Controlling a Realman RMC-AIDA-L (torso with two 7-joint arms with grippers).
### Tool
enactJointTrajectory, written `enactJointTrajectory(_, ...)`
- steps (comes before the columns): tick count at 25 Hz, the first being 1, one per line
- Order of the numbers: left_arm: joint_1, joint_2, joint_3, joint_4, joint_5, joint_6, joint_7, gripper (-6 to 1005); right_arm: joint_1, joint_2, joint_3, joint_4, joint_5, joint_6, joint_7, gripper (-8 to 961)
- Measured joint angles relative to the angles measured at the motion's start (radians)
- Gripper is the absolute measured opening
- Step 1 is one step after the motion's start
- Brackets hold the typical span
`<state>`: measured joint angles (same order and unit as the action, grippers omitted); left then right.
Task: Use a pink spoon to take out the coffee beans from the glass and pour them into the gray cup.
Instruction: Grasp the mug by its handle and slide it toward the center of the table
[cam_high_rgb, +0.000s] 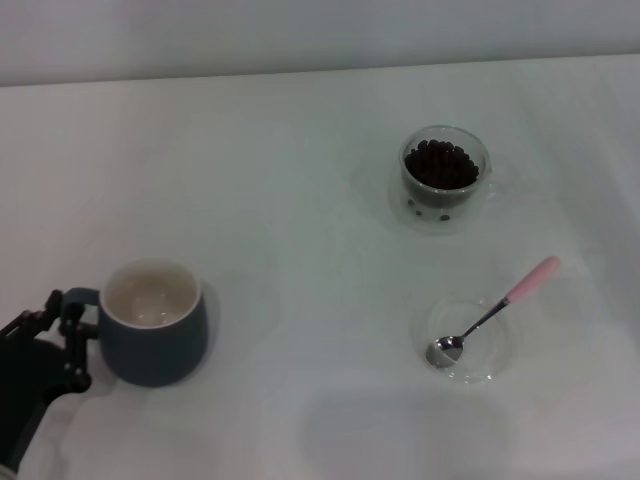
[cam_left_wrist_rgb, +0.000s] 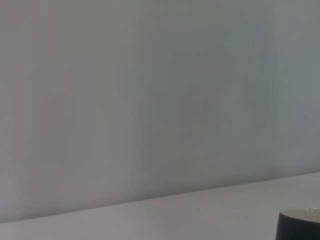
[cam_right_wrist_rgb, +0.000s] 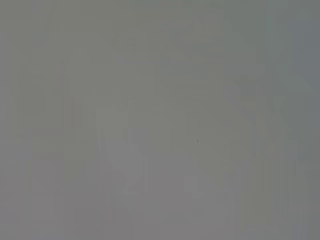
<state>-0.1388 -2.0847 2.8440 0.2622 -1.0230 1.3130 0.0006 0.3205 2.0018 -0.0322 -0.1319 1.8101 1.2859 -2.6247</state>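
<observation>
White table, pink spoon lying diagonally, handle pointing far-right

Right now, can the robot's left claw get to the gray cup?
Probably yes. The left claw is right beside the gray cup, at its handle side, with nothing between them.

White table fills nearly whole head view, surface plain, matte, unmarked. Far edge of table meets pale grey-white wall, seam running straight across top of view. Light soft, even, diffuse; faint shadows only. Left wrist view: same plain pale wall fills most of picture, strip of white table slanting along bottom edge. Right wrist view: flat featureless grey, nothing distinguishable.
</observation>
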Motion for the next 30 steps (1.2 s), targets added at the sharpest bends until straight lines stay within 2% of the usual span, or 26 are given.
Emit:
enactJointTrajectory(14, -0.154, 0.002, -0.001, 0.001, 0.113, -0.125, -0.001, 130, 0.002, 0.0, -0.001, 0.0, 0.0, 0.001, 0.0, 847)
enactJointTrajectory(19, -0.199, 0.001, -0.002, 0.002, 0.127, -0.144, -0.001, 129, 0.004, 0.0, -0.002, 0.0, 0.0, 0.002, 0.0, 846)
enactJointTrajectory(26, -0.268, -0.001, -0.002, 0.032, 0.145, -0.256, -0.006, 130, 0.006, 0.0, 0.003, 0.0, 0.0, 0.002, 0.0, 844)
enactJointTrajectory(30, -0.288, -0.002, -0.002, 0.034, 0.147, -0.277, -0.004, 131, 0.006, 0.0, 0.005, 0.0, 0.0, 0.003, 0.0, 843)
